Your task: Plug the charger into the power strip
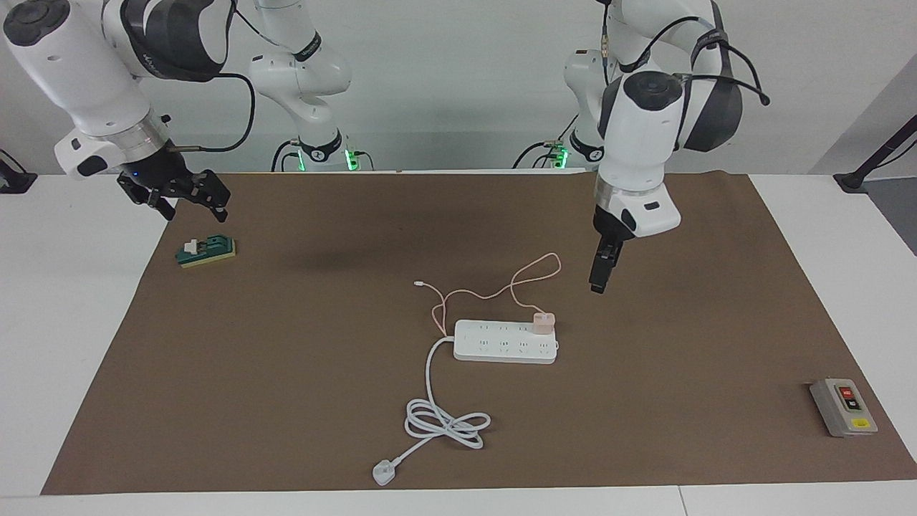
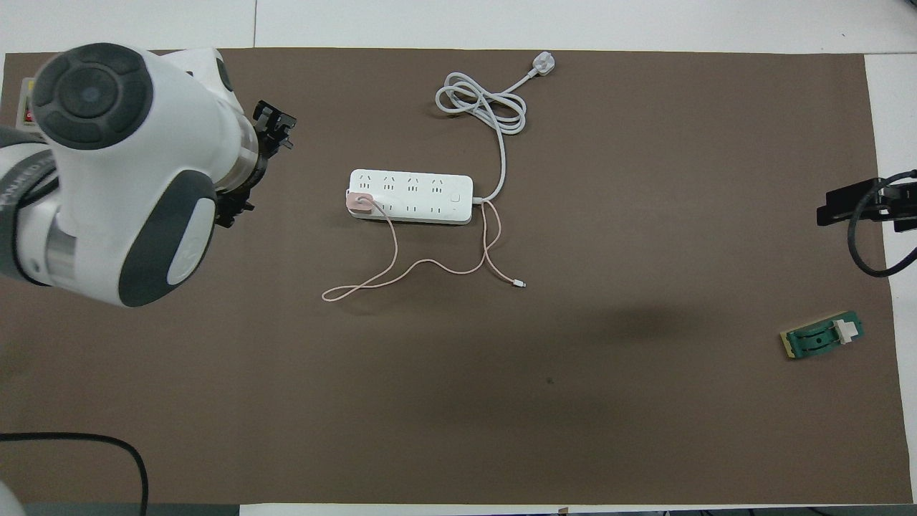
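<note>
The white power strip (image 1: 506, 342) lies flat in the middle of the brown mat; it also shows in the overhead view (image 2: 410, 195). The pale-pink charger (image 1: 543, 322) stands plugged into an outlet at the strip's end toward the left arm (image 2: 359, 201). Its thin pink cable (image 1: 494, 290) loops on the mat nearer the robots. My left gripper (image 1: 600, 276) hangs in the air, pointing down, over the mat beside the charger's end of the strip, empty, touching nothing; its fingers (image 2: 276, 123) look spread. My right gripper (image 1: 183, 195) is open and empty, raised off to one side of the green block.
The strip's thick white cord (image 1: 444, 421) coils farther from the robots and ends in a white plug (image 1: 383, 473). A green-and-yellow block (image 1: 206, 251) lies at the right arm's end of the mat. A grey switch box (image 1: 843, 407) lies at the left arm's end.
</note>
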Controlling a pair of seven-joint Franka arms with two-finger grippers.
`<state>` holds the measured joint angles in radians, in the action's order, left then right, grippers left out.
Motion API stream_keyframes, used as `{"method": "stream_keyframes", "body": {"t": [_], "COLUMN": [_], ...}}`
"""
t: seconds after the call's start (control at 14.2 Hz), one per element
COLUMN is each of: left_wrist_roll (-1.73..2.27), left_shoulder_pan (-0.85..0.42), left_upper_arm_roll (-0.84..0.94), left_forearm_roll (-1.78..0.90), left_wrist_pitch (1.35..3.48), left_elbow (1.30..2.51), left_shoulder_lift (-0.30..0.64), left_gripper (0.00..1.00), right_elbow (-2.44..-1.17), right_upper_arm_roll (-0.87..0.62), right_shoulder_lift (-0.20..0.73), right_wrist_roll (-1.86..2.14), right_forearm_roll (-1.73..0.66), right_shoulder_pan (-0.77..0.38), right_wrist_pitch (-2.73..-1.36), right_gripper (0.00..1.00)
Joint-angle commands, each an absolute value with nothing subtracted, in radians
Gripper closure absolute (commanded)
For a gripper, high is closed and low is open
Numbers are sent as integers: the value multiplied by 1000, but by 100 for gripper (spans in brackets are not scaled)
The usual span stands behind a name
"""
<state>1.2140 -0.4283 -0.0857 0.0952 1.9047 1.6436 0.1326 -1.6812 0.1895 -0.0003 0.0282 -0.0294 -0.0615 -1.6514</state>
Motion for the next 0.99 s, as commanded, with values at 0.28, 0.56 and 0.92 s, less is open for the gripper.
{"method": "stream_keyframes", "body": {"t": [0.28,0.56,0.92], "left_wrist_roll": [481,59,-20], "left_shoulder_pan": [-289,-207,-94], "left_upper_arm_roll": [-87,-87,-87], "left_forearm_roll": [41,40,40], "left_wrist_pitch": [1735,1635,1531], "left_elbow": [1663,1686,1695], "left_shoulder_lift": [-44,-97,-149], "left_gripper": [0,0,0], "right_elbow": [-1690,-1690,-1690], "right_upper_arm_roll": [184,184,183], "right_shoulder_lift": [-15,-15,-15], "right_wrist_roll": [34,34,34], "right_forearm_roll": [-12,-12,-12], "right_shoulder_pan": [-55,-55,-55], "right_wrist_pitch": [-1643,-1643,-1643], "right_gripper": [0,0,0]}}
